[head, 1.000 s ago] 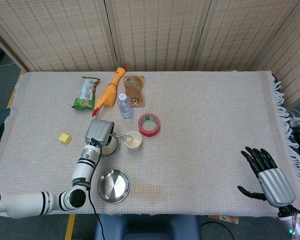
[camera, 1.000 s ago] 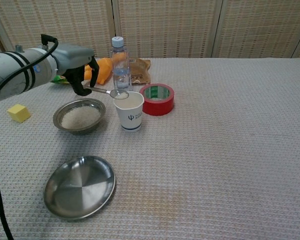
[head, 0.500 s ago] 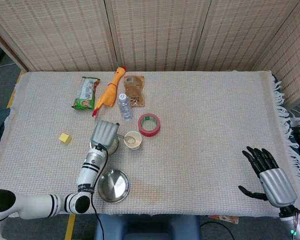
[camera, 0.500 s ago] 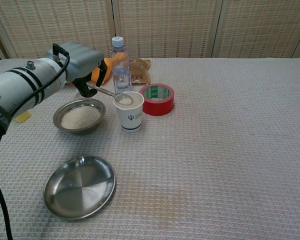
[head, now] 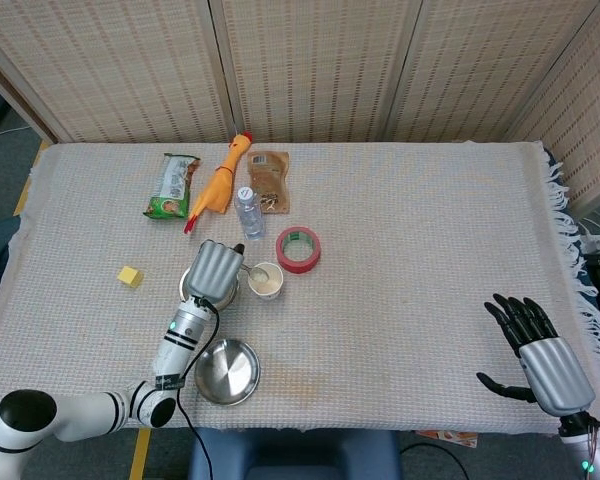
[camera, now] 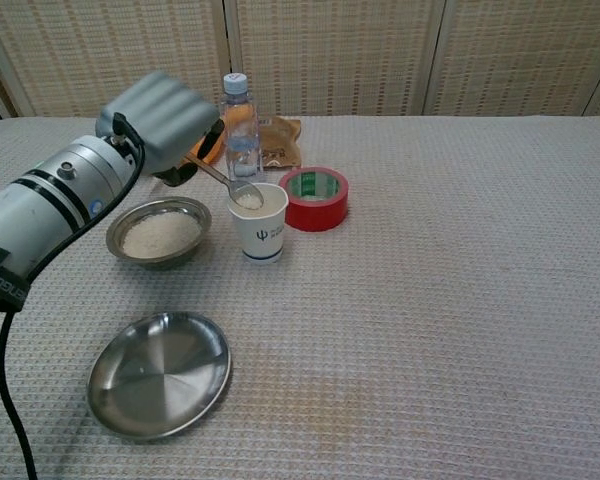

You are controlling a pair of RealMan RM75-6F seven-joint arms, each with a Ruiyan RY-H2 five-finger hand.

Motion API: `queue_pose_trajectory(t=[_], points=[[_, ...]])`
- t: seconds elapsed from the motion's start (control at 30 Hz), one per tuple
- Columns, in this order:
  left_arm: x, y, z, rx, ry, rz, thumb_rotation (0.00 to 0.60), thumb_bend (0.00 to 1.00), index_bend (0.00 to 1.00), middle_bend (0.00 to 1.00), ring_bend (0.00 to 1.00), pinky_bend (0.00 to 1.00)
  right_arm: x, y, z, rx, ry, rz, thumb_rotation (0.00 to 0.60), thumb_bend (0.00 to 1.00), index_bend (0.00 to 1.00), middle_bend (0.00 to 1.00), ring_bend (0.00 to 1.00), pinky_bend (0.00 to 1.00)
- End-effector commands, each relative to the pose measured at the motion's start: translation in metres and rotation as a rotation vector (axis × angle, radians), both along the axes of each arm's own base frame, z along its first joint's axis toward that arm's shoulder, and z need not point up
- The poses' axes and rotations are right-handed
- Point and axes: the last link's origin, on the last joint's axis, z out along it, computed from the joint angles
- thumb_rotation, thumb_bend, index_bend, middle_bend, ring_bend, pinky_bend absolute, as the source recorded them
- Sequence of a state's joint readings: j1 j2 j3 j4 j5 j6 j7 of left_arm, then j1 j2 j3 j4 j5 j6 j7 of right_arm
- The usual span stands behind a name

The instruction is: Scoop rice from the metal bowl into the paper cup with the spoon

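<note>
The left hand (camera: 163,121) has a ribbed silver-grey back and black fingers on a white forearm (camera: 42,210) with black bands and a trailing black cable (camera: 7,400); the right hand (head: 542,357) is likewise silver with black fingers.

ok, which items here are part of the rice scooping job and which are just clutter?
In use: left hand, spoon, paper cup, metal bowl of rice.
Clutter: empty metal bowl, red tape roll, water bottle, rubber chicken, snack packets, yellow block.
</note>
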State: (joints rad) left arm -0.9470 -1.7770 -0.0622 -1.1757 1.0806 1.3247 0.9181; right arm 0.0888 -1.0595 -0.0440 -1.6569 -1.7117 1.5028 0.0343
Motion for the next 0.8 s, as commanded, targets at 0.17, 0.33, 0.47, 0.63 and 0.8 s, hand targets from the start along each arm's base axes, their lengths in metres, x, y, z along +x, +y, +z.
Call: queue_pose_trajectory(t=[0.17, 0.33, 0.47, 0.63, 0.8], points=[[-0.01, -0.007, -0.015, 0.057, 0.087, -0.138, 0.6, 0.4, 0.76, 1.0, 1.0, 1.0, 0.001, 0.002, -0.001, 0.025, -0.012, 0.003, 0.46, 0.11, 0.0, 0.0, 0.0, 0.0], [-0.011, -0.006, -0.019, 0.097, 0.094, -0.183, 0.6, 0.4, 0.76, 1.0, 1.0, 1.0, 0.002, 0.004, 0.0, 0.044, -0.021, 0.006, 0.459, 0.11, 0.0, 0.0, 0.0, 0.0], [-0.014, -0.006, -0.021, 0.113, 0.127, -0.201, 0.6, 0.4, 0.76, 1.0, 1.0, 1.0, 0.003, 0.006, -0.001, 0.084, -0.04, 0.005, 0.46, 0.11, 0.0, 0.0, 0.0, 0.0], [-0.017, -0.005, -0.021, 0.15, 0.152, -0.239, 0.6, 0.4, 0.76, 1.0, 1.0, 1.0, 0.002, 0.007, -0.001, 0.107, -0.036, -0.007, 0.46, 0.11, 0.0, 0.0, 0.0, 0.0], [-0.017, -0.007, -0.017, 0.198, 0.117, -0.288, 0.6, 0.4, 0.76, 1.0, 1.0, 1.0, 0.003, 0.007, 0.0, 0.099, -0.035, -0.009, 0.46, 0.11, 0.0, 0.0, 0.0, 0.0]])
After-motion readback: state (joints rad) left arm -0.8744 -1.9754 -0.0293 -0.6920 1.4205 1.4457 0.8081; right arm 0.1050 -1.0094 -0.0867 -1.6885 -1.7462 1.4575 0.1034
